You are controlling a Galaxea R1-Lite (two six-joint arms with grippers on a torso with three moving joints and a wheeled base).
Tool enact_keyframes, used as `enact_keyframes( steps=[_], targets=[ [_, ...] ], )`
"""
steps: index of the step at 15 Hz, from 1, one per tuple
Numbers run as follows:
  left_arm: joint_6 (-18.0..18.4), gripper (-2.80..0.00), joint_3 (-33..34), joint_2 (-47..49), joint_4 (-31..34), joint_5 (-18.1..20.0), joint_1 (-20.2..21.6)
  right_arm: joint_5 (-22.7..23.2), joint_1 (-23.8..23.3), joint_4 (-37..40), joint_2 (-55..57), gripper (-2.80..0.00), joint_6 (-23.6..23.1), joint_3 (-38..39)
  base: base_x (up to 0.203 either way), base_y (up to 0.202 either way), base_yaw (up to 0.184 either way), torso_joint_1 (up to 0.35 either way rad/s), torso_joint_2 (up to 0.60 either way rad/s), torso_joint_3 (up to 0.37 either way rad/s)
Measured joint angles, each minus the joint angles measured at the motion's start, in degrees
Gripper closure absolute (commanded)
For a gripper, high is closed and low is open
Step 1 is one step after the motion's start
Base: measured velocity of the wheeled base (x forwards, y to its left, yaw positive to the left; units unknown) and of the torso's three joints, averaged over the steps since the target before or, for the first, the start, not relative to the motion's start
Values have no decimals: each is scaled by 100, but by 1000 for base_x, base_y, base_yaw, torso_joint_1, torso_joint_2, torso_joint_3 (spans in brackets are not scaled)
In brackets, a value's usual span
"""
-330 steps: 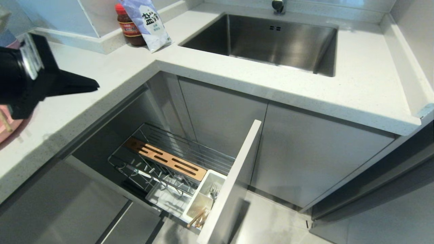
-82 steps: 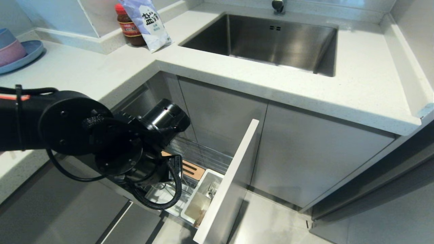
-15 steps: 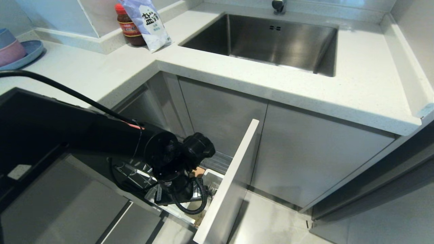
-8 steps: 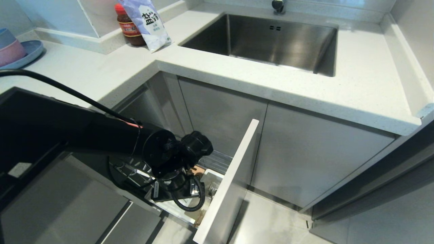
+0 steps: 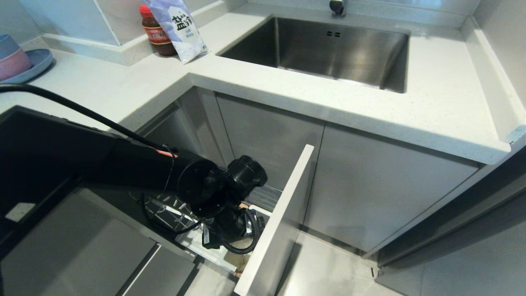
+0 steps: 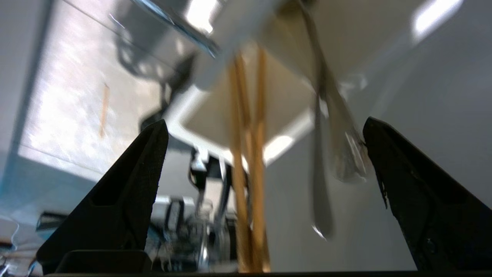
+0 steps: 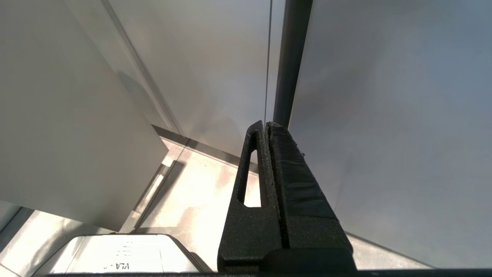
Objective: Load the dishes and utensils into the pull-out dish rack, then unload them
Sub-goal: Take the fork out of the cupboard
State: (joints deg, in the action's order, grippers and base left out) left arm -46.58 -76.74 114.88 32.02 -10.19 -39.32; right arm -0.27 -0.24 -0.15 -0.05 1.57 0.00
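a: from the head view the left arm reaches down into the pull-out dish rack (image 5: 172, 209), and its wrist hides the left gripper (image 6: 265, 127) and most of the white cutlery holder (image 5: 236, 257)

b: the left wrist view fills that in. the two black fingers (image 6: 127, 184) stand spread wide with nothing pinched, and between them rise the chopsticks (image 6: 248, 169) and the fork (image 6: 321, 154), standing in separate compartments of the white holder. the fork sits close to one finger; whether it touches cannot be told

a: and the right gripper (image 7: 267, 127)?

b: only its own wrist view shows it, fingers pressed together on nothing, pointing at grey cabinet fronts and a pale floor

a: the head view alone gives the room: a speckled white countertop (image 5: 431, 94) bent round a corner, a steel sink (image 5: 324, 49) sunk in it, a red-capped jar (image 5: 158, 31) and a white bag (image 5: 176, 26) against the wall, stacked bowls (image 5: 12, 59) on a blue plate (image 5: 39, 61) far left

b: the rack's pale panel front (image 5: 283, 222) stands pulled out from grey cabinet doors (image 5: 370, 189)
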Motion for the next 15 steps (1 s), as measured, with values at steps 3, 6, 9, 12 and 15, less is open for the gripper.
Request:
enact_keyframes(
  steps=[3, 6, 9, 12, 15],
  targets=[
    [13, -280, 0, 42, 178, 198, -123, 0, 0, -1, 0, 0, 0, 0, 0, 0, 0, 0, 0, 0],
    [41, -280, -10, 116, 219, 190, -171, 1, 2, -1, 0, 0, 0, 0, 0, 0, 0, 0, 0, 0],
    [99, -280, 0, 165, 226, 102, -166, 0, 0, -1, 0, 0, 0, 0, 0, 0, 0, 0, 0, 0],
    [105, -280, 1, 185, 226, -167, -127, 0, 0, -1, 0, 0, -1, 0, 0, 0, 0, 0, 0, 0],
    [118, -280, 1, 193, 224, -535, -70, 1, 0, -1, 0, 0, -1, 0, 0, 0, 0, 0, 0, 0]
  ],
)
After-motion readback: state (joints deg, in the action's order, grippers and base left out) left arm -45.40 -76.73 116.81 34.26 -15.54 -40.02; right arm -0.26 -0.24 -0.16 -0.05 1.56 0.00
